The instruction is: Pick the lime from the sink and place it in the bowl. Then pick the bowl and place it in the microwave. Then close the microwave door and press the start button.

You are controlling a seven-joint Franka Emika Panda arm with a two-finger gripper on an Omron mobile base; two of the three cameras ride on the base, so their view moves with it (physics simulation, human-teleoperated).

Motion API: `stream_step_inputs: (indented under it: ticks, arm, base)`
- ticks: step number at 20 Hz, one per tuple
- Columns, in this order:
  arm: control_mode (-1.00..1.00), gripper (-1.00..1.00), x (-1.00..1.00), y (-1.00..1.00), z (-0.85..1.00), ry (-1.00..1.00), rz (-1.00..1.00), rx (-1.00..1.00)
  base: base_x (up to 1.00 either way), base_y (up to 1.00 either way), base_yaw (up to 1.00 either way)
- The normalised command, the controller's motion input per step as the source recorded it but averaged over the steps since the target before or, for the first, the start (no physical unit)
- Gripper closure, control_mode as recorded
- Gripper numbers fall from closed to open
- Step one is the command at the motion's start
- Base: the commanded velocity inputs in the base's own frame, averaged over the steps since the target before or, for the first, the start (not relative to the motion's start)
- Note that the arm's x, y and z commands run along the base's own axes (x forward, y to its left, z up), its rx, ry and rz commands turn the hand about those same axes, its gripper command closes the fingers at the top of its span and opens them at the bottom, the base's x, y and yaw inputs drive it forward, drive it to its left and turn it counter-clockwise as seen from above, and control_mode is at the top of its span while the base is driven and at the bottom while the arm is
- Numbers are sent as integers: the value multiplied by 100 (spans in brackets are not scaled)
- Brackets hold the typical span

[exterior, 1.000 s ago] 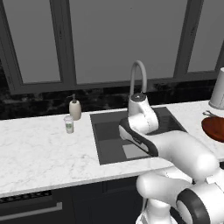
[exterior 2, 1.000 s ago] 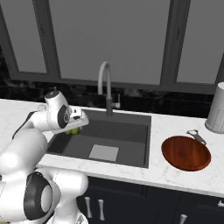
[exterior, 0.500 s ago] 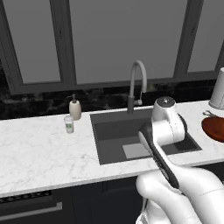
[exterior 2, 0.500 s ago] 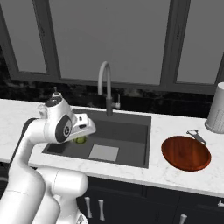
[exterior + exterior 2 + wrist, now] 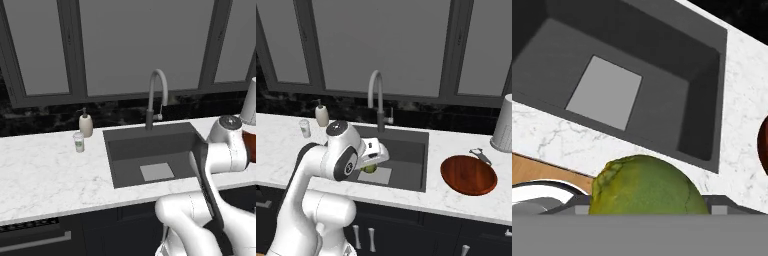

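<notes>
Green and glossy, the lime [image 5: 647, 186] sits clamped in the gripper [image 5: 372, 161] above the sink [image 5: 411, 162], so carry it level across to the red-brown bowl [image 5: 468, 175] on the counter before letting go low over it.

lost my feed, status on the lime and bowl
Gripper shut on lime, lifted above sink. Bowl on counter, empty. Nothing in the way.
</notes>
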Motion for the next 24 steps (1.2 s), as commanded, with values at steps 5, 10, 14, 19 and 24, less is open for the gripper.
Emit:
stream_step_inputs:
  ticks: [5, 10, 14, 19, 24]
  arm:
    - [-100, 100, 1, -63, 78, 1, -9, 0]
    - [-100, 100, 2, -84, 45, 1, -12, 0]
    - [-100, 100, 21, -95, 5, 7, -11, 3]
    - [-100, 100, 41, -98, -28, 14, -13, 2]
    - [-100, 100, 75, -75, -39, 15, -11, 0]
  base:
    - [0, 0, 0]
    - [0, 0, 0]
    - [0, 0, 0]
    - [0, 0, 0]
    - [0, 0, 0]
